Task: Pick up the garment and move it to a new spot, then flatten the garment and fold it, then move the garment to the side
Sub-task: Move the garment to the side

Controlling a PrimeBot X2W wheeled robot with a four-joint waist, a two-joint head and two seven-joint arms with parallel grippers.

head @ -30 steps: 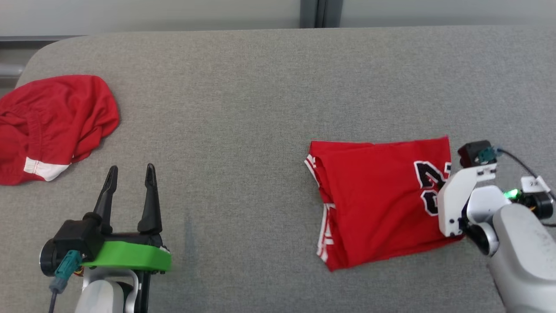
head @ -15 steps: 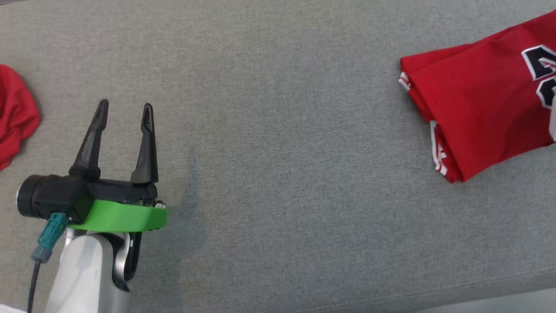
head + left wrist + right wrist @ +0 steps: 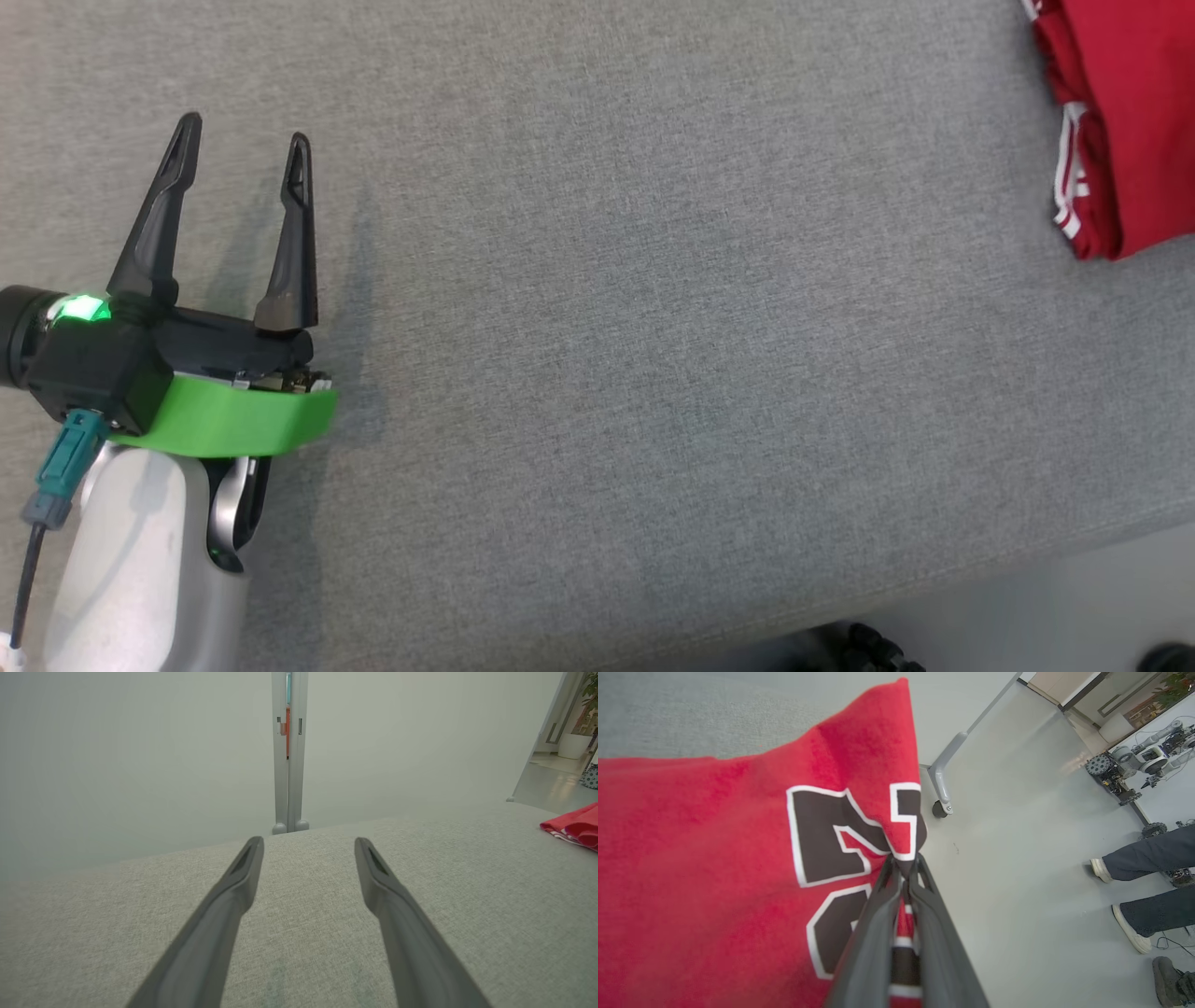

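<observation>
The folded red garment [image 3: 1130,121] with white trim and dark numerals lies at the top right of the head view, cut off by the frame edge. A corner of the garment [image 3: 573,825] also lies at the far right of the left wrist view. My right gripper [image 3: 905,865] is shut on the garment's [image 3: 714,868] edge by the numerals, which hangs beyond the table edge above the floor. My left gripper [image 3: 238,154] hovers open over bare grey fabric at the left, nothing between its fingers.
The grey padded table [image 3: 653,327] spans the head view, its front edge running along the bottom right. In the right wrist view a person's legs and shoes [image 3: 1134,891] stand on the floor, near a table leg with a caster [image 3: 942,807] and other robots [image 3: 1134,763].
The head camera has swung down, so the garment has slid to the top right corner and the red pile at the left has left the picture. The left gripper stays open.
</observation>
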